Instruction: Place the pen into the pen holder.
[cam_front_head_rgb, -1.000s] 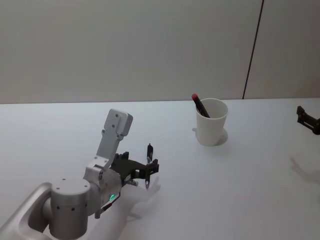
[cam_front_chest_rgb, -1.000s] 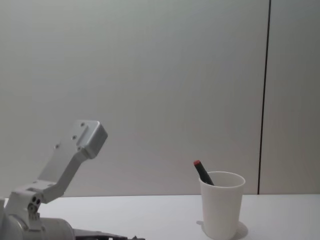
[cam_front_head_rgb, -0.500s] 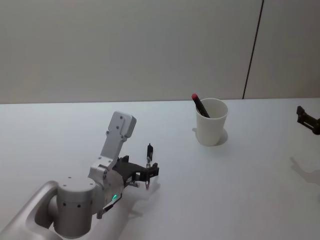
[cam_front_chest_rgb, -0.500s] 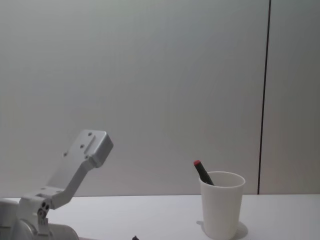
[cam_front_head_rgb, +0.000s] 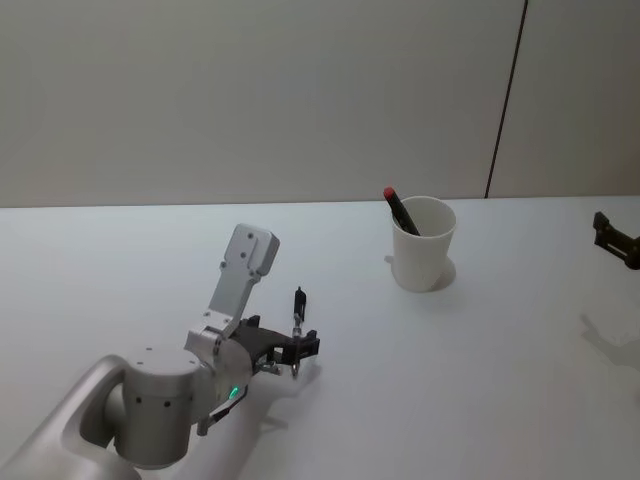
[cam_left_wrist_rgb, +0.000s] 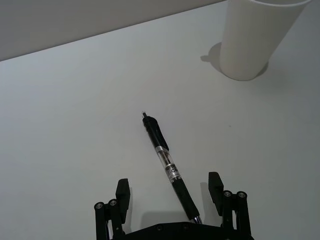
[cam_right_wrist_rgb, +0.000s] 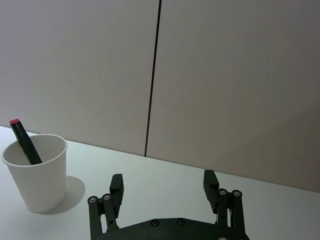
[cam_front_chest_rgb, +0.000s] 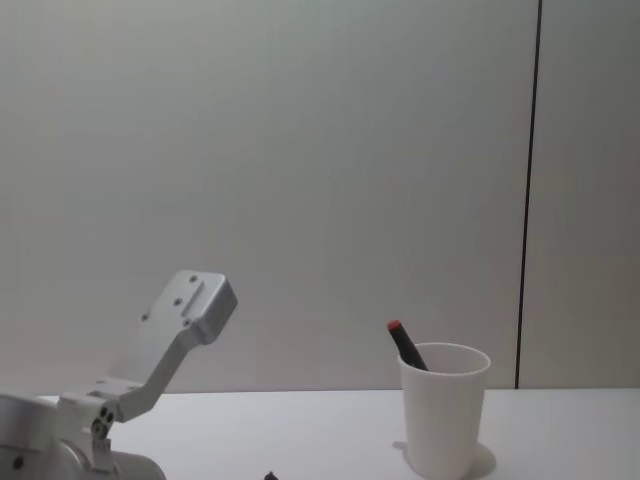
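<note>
- Step in hand, as we read it: pre-grasp on the pen (cam_left_wrist_rgb: 167, 162). It lies flat on the table (cam_left_wrist_rgb: 75, 125), well apart from the pen holder (cam_left_wrist_rgb: 252, 42).
- The left gripper (cam_left_wrist_rgb: 169, 189) sits low over the table with its jaws wide, straddling the pen's near end. We see no contact on either side.
- The pen runs roughly along the gripper's reach, slightly skewed, with its far end pointing off to the left of the cup.
- The pen holder stands upright farther back, right of centre. A red-capped marker (cam_front_head_rgb: 399, 210) already leans inside it.
- The right gripper (cam_right_wrist_rgb: 163, 184) is parked at the table's right edge, jaws wide and empty.
- Next move, our call: close on the barrel, lift, carry over the rim, tip toward vertical, release.
- Risks, as we judge them:
  - A grip near one end may let the pen pivot.
  - The marker takes up one side of the cup.
  - A light paper cup could tip if nudged.
</note>
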